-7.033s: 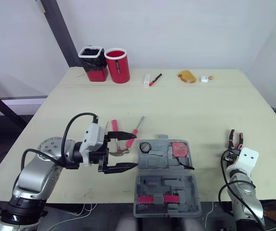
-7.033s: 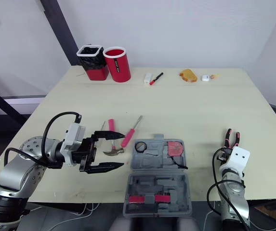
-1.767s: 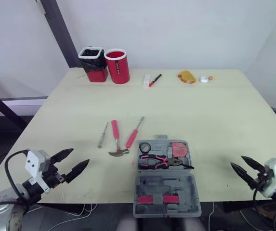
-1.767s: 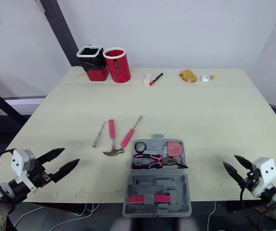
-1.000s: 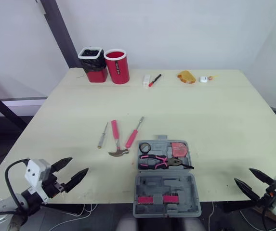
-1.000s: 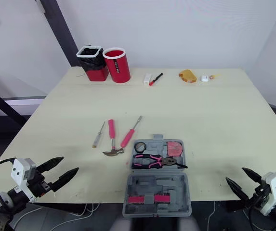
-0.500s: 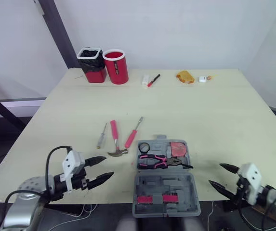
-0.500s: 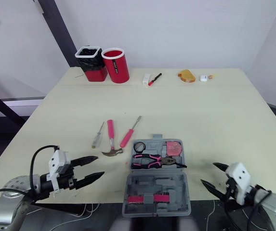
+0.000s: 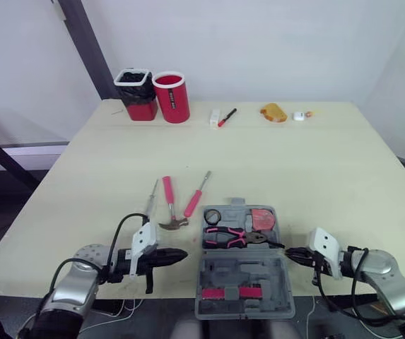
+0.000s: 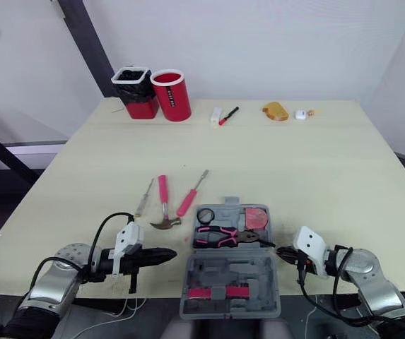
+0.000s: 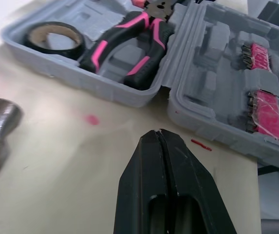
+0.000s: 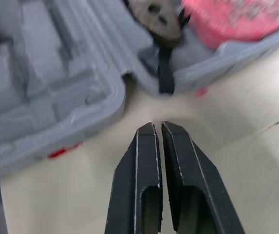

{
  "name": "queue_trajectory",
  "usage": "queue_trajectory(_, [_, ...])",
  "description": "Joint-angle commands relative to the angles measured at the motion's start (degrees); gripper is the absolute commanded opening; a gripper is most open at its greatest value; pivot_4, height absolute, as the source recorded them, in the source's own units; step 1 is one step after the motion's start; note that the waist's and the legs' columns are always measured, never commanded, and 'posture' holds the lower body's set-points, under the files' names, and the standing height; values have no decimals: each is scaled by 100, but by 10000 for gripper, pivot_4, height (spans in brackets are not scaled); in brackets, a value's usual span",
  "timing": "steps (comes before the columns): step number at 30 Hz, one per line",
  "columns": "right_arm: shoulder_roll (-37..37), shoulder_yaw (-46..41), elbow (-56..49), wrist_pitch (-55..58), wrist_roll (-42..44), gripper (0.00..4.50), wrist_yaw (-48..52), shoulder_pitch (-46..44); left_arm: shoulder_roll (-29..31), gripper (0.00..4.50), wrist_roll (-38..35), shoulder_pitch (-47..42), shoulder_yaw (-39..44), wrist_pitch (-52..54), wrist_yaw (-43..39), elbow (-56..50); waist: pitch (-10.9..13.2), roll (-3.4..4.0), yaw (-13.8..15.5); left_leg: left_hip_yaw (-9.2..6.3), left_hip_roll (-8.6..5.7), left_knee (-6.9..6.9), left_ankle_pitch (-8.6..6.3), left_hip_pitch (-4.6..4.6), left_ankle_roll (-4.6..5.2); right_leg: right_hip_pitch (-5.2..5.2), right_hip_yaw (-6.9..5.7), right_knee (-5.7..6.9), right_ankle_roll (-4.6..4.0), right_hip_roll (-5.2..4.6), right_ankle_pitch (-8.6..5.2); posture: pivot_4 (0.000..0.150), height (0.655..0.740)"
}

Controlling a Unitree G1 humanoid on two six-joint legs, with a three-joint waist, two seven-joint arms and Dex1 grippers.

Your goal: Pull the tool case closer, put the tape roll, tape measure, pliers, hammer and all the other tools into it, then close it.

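Observation:
The grey tool case (image 9: 280, 279) lies open near the table's front edge. In its far half are the black tape roll (image 9: 212, 216), the pink-and-black pliers (image 9: 234, 235) and the red tape measure (image 9: 263, 219). The hammer (image 9: 172, 212), a pink screwdriver (image 9: 196, 194) and a thin screwdriver (image 9: 150, 198) lie on the table left of the case. My left gripper (image 9: 181, 253) is shut and empty, its tip just off the case's left side (image 11: 212, 44). My right gripper (image 9: 290, 252) is shut and empty, pointing at the case's right side (image 12: 56, 73).
At the back of the table stand a red cup (image 9: 172, 97) and a black-lined red bin (image 9: 136, 93). A marker with a white block (image 9: 222, 116), an orange item (image 9: 273, 112) and a small white item (image 9: 298, 116) lie along the far edge.
Both arms have swung in from the table's front corners to either side of the case. Both grippers have gone from open to shut.

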Motion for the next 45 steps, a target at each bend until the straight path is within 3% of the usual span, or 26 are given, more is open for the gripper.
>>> queue_trajectory(1, [15,65,33,-136,19,1029,118,-183,-14,0,86,-154,-165,-6,-104,51,0,0,4,0,0,0,0,0,0,0,0,1,0,0,0,1500,7371])
queue_trajectory(14, [82,225,293,-344,-42,1029,157,-391,-153,0,411,-729,-749,21,-376,556,0,0,3,-2,0,2,0,-1,0,1,-1,2,9,2,6,1500,7371])
queue_trajectory(45, [369,183,641,-434,-79,1029,49,-803,-686,0,450,-1289,-599,-26,102,942,0,0,5,-4,0,5,0,-1,1,2,-2,6,10,3,7,1500,7371])
